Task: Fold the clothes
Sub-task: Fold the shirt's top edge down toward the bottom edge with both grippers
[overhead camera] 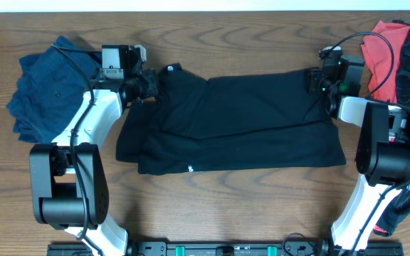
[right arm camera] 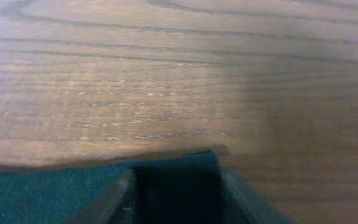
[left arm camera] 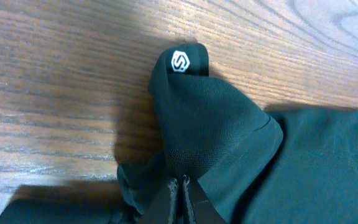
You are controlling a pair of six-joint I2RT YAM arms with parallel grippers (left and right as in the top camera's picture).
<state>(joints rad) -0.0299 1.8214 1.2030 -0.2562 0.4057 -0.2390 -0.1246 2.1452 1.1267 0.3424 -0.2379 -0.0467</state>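
Black shirt (overhead camera: 240, 121) flat at middle of table (overhead camera: 212, 206), long axis 9–3. Left gripper (overhead camera: 150, 84) at its 10 o'clock corner, fingers pressed together, pinching fabric. Right gripper (overhead camera: 317, 80) at 2 o'clock corner, fingers (right arm camera: 120, 196) spread, shirt edge between them; view blurred, probably not yet clamped. Shirt body lies toward 6 from both; arms equally near.

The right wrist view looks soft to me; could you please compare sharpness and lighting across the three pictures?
Right wrist: blurred throughout, shirt and table grain smeared, dimmer toward the right. Left wrist: sharp, logo crisp, shadow left of the shirt. Overhead: sharp, evenly lit.
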